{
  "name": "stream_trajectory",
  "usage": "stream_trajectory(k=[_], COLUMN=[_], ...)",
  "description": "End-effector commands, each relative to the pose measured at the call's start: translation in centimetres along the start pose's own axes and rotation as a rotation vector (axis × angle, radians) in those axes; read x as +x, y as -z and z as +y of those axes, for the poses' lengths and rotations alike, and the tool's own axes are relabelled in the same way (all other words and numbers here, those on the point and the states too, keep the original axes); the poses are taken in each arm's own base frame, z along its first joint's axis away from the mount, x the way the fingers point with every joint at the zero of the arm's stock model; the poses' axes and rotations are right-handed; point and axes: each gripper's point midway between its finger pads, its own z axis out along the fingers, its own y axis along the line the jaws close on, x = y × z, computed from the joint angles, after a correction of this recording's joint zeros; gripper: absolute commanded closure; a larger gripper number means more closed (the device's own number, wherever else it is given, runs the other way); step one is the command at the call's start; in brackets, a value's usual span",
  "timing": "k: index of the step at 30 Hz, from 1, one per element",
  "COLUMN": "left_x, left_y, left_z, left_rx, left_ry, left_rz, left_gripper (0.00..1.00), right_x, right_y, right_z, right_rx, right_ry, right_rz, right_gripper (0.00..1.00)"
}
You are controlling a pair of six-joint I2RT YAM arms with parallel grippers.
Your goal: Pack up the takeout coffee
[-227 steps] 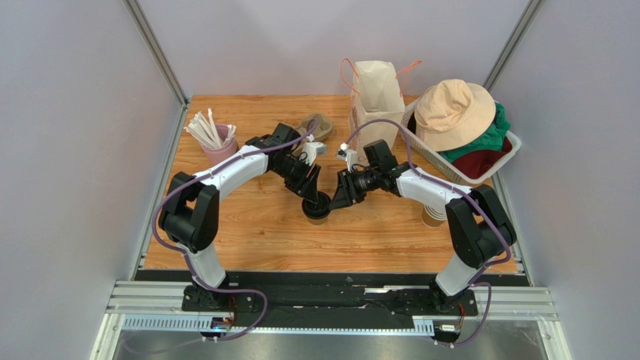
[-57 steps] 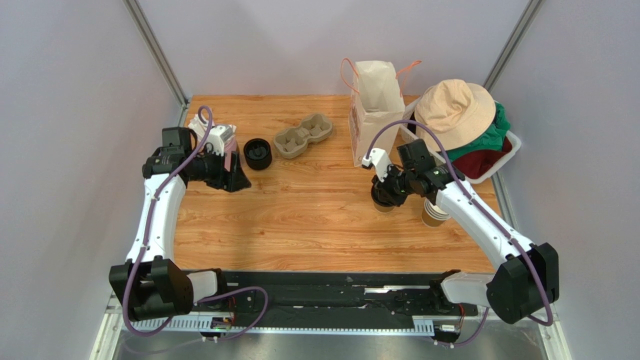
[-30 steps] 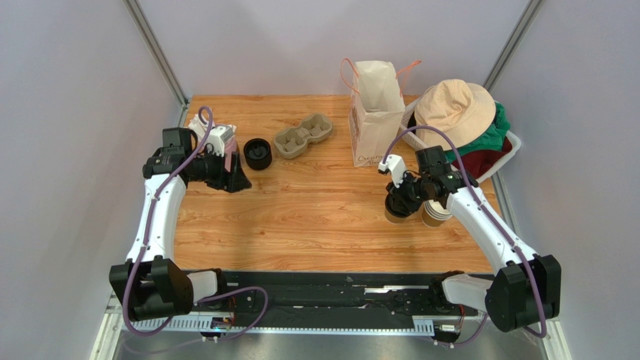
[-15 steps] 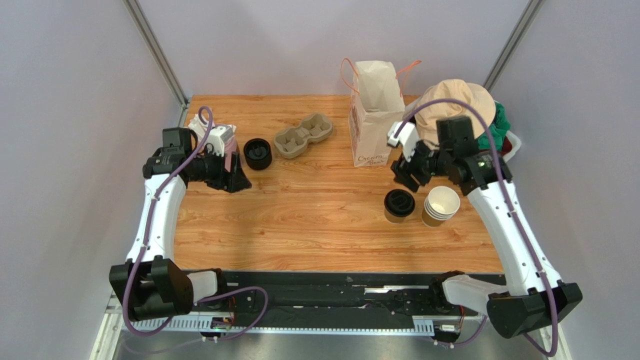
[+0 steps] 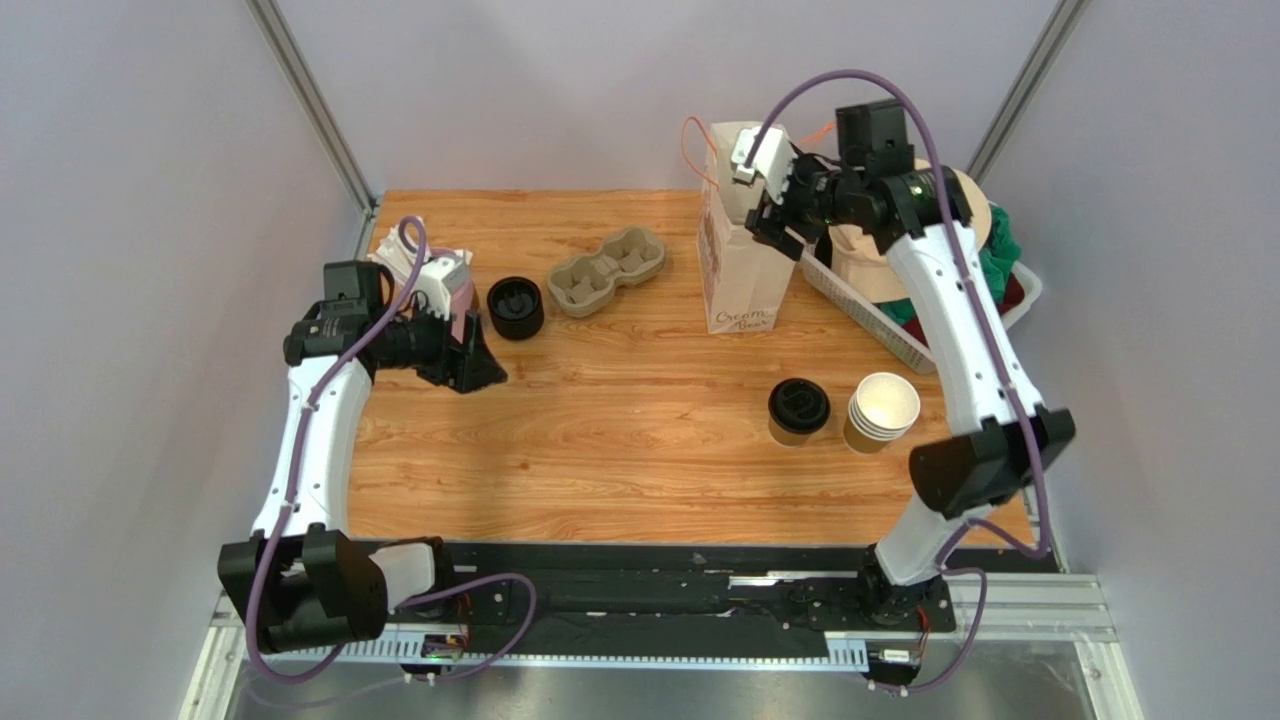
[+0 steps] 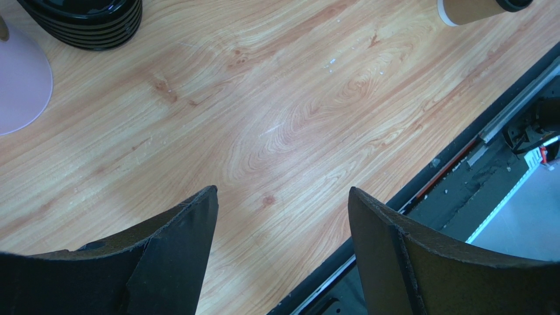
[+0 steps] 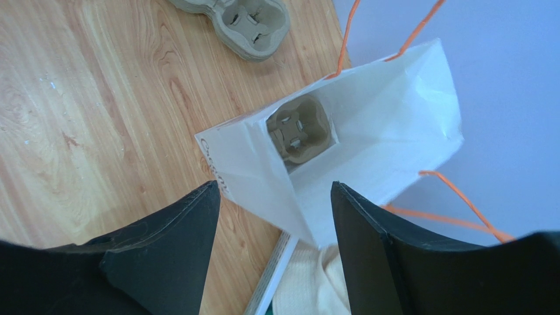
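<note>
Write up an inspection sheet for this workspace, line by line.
Surface: wooden table, a few pale specks, no spill seen.
Job's things: takeout coffee, lid on, upright on the table beside the stack of lidless cups; paper bag open, a cup carrier at its bottom.
Clutter: second cup carrier, stack of black lids, pink cup, basket of clothes.
Grippers: left gripper open, empty, over bare table; right gripper open, empty, above the bag's mouth.
Cables: purple cable looped over the right arm, another along the left; no snag seen.
Surroundings: grey walls, metal frame; nothing else seen.
</note>
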Motion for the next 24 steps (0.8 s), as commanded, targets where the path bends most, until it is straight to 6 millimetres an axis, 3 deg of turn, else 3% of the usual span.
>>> stream_trajectory(k=[1,5,9,15,17,24], left_x=[-0.2,0.0,0.2,0.3,0.4,0.5], left_y=[0.2,0.0,-0.2,-0.5,-0.6,-0.8], left_z=[-0.7,-0.4,0.0,0.4,0.5,0.8], left_rx=[0.034,0.036,0.028,0.026,0.024,0.018], left_ry=[-0.059,-0.049,-0.046,-0.036,-0.034,-0.026], left_rz=[-0.024,-0.013,-0.001,0.010,0.013,0.023], left_gripper=[0.19,0.19,0.19,0.19,0.20,0.20], right_x=[-0.6,0.4,1.2,3.7,4.4,4.9], right_y=[-2.4,-4.5,-4.9,-6.3,-6.3,-5.9], right_z=[-2.5,-3.5,-3.3,-2.0,-0.6,0.6], right_rx=[-0.007,-0.026,-0.047,-0.121,-0.185,-0.247], right_ry=[0.057,0.051,0.069,0.032,0.024,0.046], right_rz=[-0.058,-0.075,-0.068,-0.036,-0.016,-0.003], right_gripper=[0.32,0.31,0.30,0.33,0.36,0.46])
